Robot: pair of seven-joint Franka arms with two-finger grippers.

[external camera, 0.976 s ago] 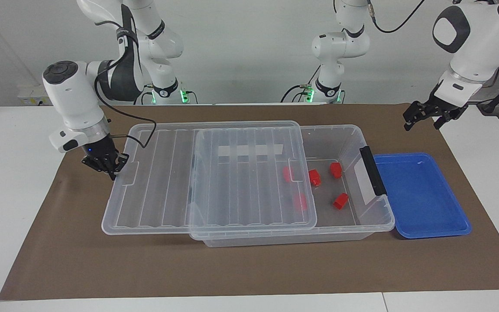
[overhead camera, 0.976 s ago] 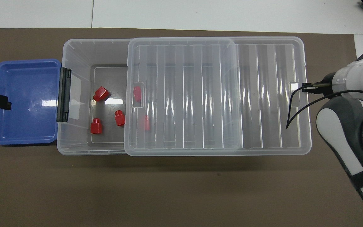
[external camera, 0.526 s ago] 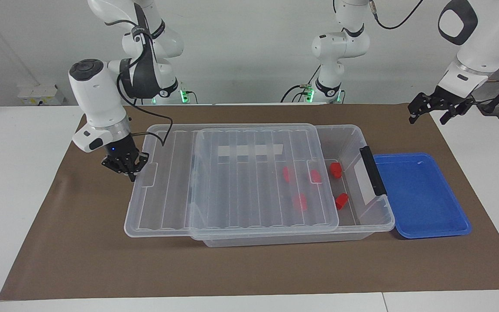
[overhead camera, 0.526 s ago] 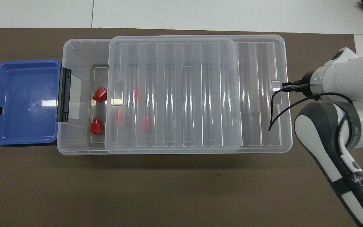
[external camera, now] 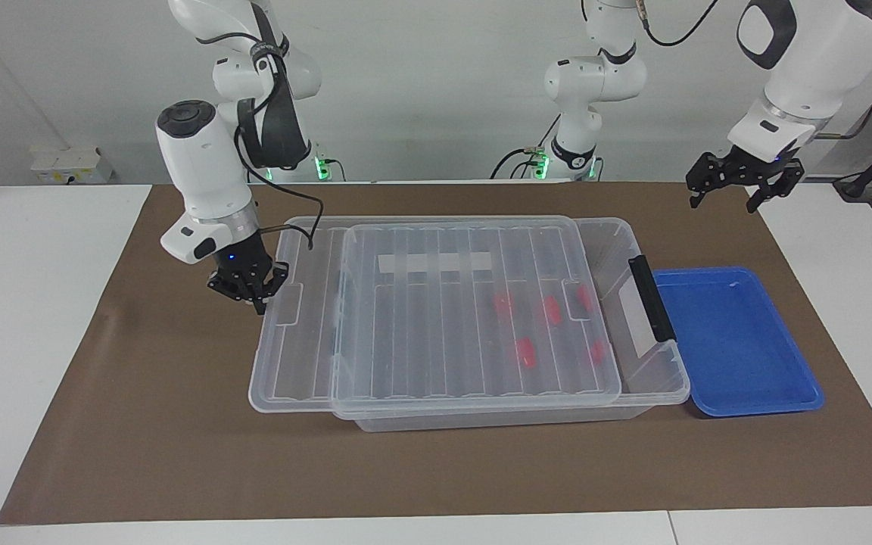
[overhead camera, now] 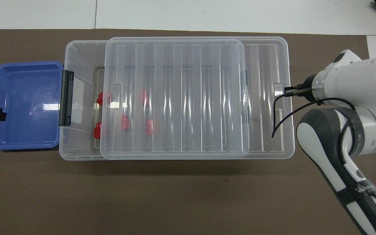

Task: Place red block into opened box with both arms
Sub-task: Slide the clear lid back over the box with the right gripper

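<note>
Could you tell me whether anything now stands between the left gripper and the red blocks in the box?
Yes. The clear lid covers most of the box, lying over the red blocks. The left gripper hangs open above the mat, near the blue tray.

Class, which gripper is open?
The left gripper, raised near the blue tray; the right gripper is shut at the lid's edge.

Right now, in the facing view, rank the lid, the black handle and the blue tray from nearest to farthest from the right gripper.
1. Lid: the shut right gripper is at its edge, at the right arm's end of the box.
2. Black handle: on the box's end toward the left arm.
3. Blue tray: beside that handle, at the left arm's end of the table.
</note>
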